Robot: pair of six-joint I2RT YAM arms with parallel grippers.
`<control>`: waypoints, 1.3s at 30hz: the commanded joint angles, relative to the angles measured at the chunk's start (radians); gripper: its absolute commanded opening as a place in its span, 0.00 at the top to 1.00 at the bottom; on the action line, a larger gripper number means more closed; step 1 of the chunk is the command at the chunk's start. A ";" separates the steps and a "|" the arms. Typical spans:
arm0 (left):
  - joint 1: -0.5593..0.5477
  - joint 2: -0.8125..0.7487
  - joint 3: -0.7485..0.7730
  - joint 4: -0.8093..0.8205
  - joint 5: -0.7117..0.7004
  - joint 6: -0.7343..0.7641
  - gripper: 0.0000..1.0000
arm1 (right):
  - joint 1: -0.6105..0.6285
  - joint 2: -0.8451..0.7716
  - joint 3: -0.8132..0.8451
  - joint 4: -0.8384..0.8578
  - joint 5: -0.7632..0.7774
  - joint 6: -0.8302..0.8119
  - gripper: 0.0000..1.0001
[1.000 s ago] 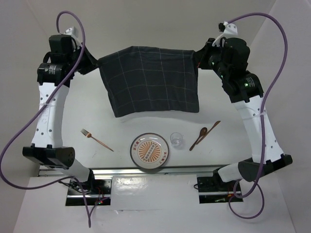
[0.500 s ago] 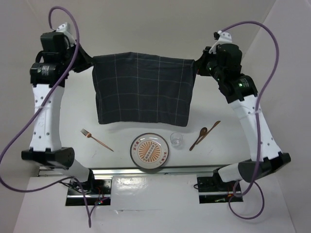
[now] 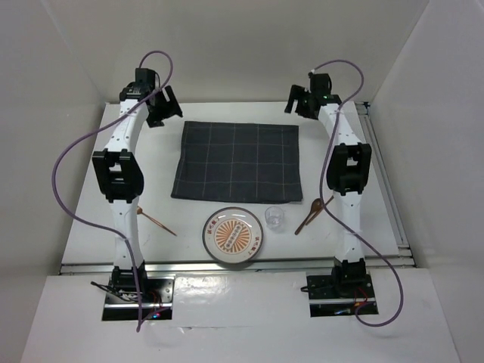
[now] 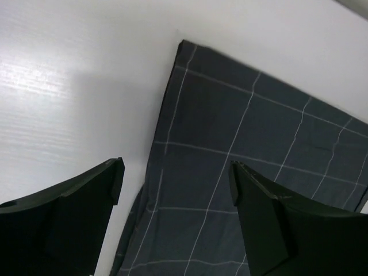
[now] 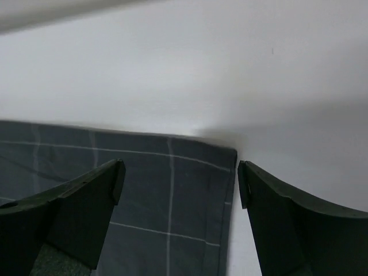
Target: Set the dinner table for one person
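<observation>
Lying flat on the matte white worktop (image 3: pixel 159 178), 1 dark grey woven cloth (image 3: pixel 236 161) with thin pale grid lines forms a neat rectangle. Moments ago it hung in the air, pinched at its 2 far corners. The left fingers (image 4: pixel 69 213) and right fingers (image 5: pixel 63 213), black and wedge-shaped, now stand spread wide and empty, each above 1 far corner. Nearer the arm bases sit 1 round plate (image 3: pixel 233 236) with an orange centre, 1 small clear glass (image 3: pixel 274 218), 1 coppery fork (image 3: pixel 157 222) partly hidden by the left arm, and 1 brown spoon (image 3: pixel 308 217), all unmoved. The worktop lies under everything.
</observation>
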State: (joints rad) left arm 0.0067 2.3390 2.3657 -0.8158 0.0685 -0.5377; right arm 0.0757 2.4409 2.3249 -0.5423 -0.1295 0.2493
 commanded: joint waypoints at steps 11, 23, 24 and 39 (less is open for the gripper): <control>-0.068 -0.233 -0.440 0.069 0.034 0.007 1.00 | 0.093 -0.507 -0.800 0.197 -0.021 0.123 0.95; -0.091 -0.351 -0.838 0.173 0.008 -0.034 1.00 | 0.147 -0.625 -1.055 0.139 0.048 0.197 1.00; -0.091 -0.362 -0.870 0.173 0.008 -0.034 1.00 | 0.147 -0.609 -1.067 0.151 0.048 0.197 1.00; -0.091 -0.380 -0.933 0.184 0.007 -0.048 1.00 | 0.125 -0.387 -0.909 0.119 0.059 0.179 1.00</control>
State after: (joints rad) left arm -0.0841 2.0006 1.4330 -0.6308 0.0856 -0.5804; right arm 0.2047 2.0212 1.3777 -0.4080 -0.1078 0.4469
